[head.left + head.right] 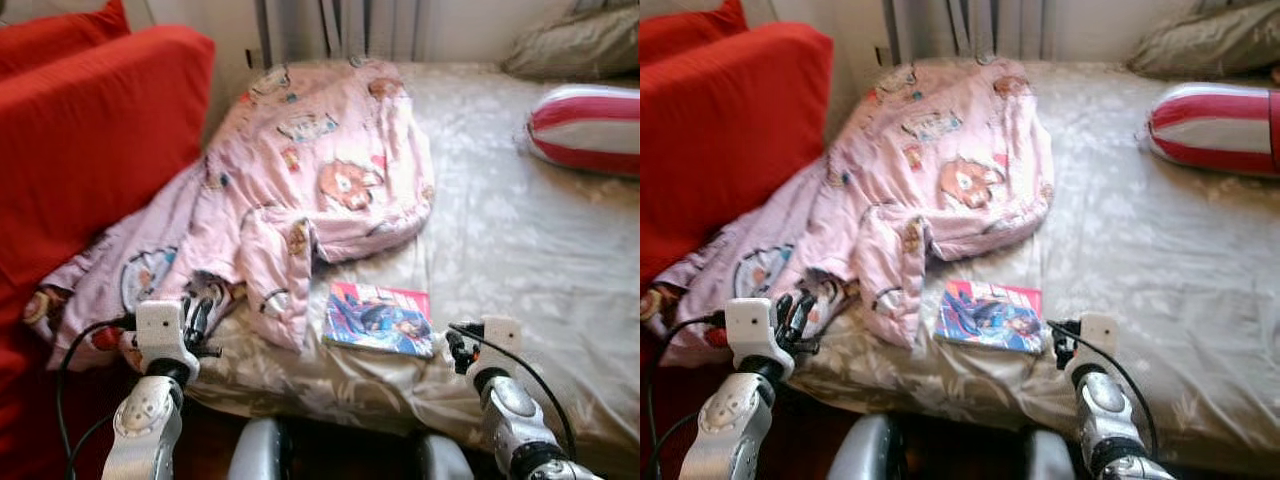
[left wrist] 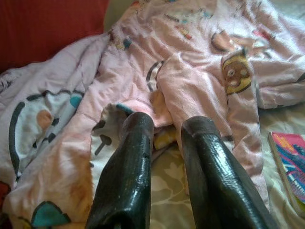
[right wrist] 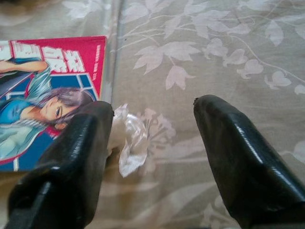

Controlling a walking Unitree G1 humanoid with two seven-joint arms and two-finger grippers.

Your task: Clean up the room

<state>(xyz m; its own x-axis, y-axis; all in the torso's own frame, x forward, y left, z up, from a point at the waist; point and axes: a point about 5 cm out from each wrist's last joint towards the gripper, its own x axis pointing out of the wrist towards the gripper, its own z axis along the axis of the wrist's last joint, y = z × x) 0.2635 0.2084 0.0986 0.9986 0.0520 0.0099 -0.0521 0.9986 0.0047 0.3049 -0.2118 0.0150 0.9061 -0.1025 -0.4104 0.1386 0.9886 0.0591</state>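
Right claw (image 3: pixel 152 119) gapes wide over a clear wrapper (image 3: pixel 129 143) beside the comic book (image 1: pixel 380 318); left claw (image 2: pixel 167 131) narrow at the pink blanket (image 1: pixel 300 170).

Bed (image 1: pixel 520 240) covered by a beige sheet with a pale leaf pattern, lit brightly from the far side. Red upholstered sofa (image 1: pixel 90 140) along the bed's left edge, its cushions rising above the mattress. Vertical grey curtain folds (image 1: pixel 340 28) and a pale wall (image 1: pixel 470 25) behind the head of the bed. Beige pillow (image 1: pixel 575 42) in the far right corner. Dark floor (image 1: pixel 210 440) below the near edge of the mattress.
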